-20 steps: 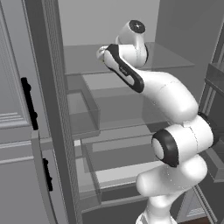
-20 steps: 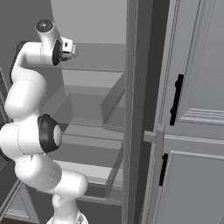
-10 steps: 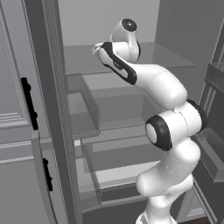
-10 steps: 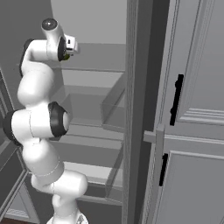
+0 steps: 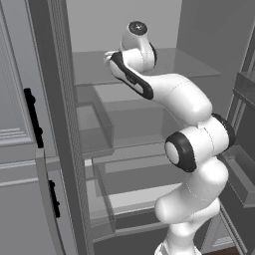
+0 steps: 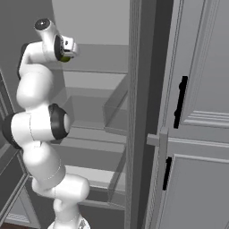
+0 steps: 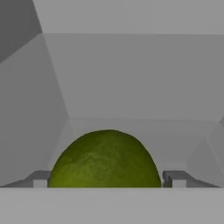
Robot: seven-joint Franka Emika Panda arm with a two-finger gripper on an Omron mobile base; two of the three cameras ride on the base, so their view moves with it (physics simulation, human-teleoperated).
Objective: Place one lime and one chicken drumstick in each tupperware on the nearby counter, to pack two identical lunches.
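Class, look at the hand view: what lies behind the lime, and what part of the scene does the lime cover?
Behind the lime are a bare grey shelf floor and a plain grey back wall. The lime hides the shelf directly under and just behind it. The gripper fingertips flank it.

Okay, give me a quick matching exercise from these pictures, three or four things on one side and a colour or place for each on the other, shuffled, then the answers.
Things:
1. lime
2. door handles
3. gripper
4. glass shelf

Descriptions:
A. black, on the grey panelled door
B. yellow-green, between the fingertips
C. clear, at the top of the open fridge
D. closed on the lime, reaching into the top shelf space

Pairs: 1-B, 2-A, 3-D, 4-C
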